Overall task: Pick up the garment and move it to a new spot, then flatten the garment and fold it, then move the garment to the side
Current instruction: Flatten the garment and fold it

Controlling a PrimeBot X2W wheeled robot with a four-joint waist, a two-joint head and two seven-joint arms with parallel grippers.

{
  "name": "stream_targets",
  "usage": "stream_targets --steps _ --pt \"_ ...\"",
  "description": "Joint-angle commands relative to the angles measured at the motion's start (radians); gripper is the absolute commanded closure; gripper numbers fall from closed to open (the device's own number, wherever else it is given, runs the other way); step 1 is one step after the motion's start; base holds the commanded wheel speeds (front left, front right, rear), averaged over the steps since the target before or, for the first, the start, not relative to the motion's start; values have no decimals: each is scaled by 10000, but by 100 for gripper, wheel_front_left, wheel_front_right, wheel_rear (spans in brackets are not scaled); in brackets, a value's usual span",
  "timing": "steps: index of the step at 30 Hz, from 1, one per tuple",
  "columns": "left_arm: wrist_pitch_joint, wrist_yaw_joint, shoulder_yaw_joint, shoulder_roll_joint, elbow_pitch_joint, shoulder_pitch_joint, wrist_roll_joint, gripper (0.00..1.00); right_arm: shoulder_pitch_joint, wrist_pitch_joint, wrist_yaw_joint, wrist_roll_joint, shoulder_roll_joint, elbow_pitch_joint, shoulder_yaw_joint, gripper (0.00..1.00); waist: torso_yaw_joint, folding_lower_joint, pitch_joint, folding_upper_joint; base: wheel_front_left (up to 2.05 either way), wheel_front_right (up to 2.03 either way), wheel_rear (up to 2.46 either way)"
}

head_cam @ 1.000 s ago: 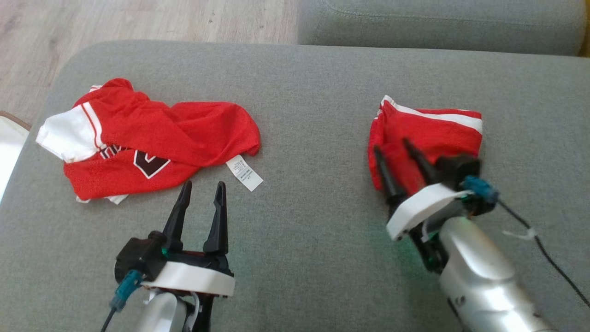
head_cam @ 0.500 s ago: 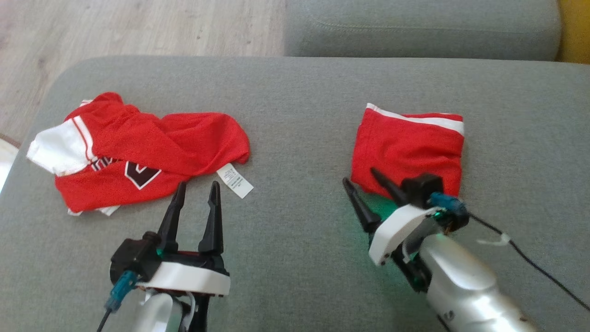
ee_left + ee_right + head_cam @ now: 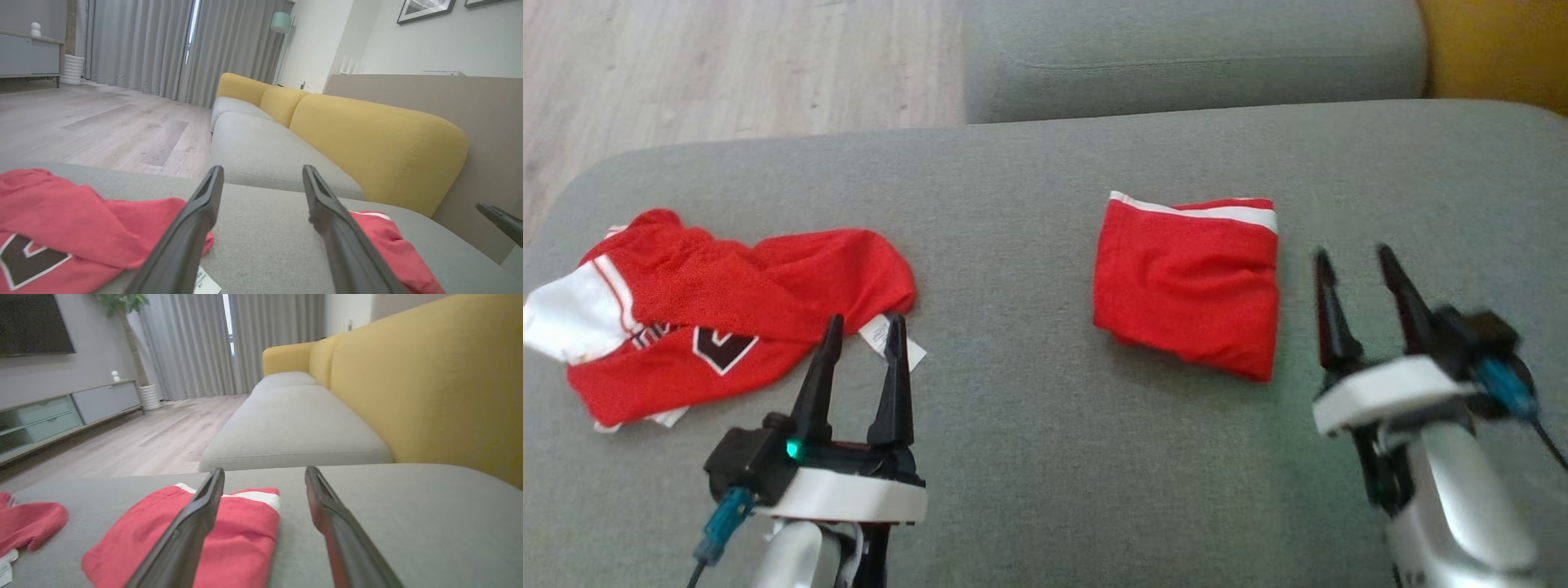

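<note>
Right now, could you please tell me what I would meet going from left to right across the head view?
crumpled red jersey → folded red garment → right gripper

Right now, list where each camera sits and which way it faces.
Head view: on the head, looking down at the sofa seat; open left gripper and right gripper show.
Left wrist view: along its fingers toward the yellow backrest.
Right wrist view: along its fingers over the folded garment.
Both wrist views share that garment and the crumpled jersey.
</note>
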Motion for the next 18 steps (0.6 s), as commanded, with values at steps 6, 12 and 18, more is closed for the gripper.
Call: stream_targets --steps 6,12,18 --pt "-92 -68 364 41 -753 -160 114 0 1565 -109 67 -1095 516 -2352 -1145 0 -334 0 51 -1 0 0 0" --pt "-92 -96 400 41 -767 -40 220 0 2073 -109 67 -833 523 -2778 -1034 0 -386 0 126 -1 0 0 0" --pt "-92 -127 244 41 -742 -290 210 0 1482 -110 67 -895 525 -2856 -978 100 -27 0 691 -1 0 0 0"
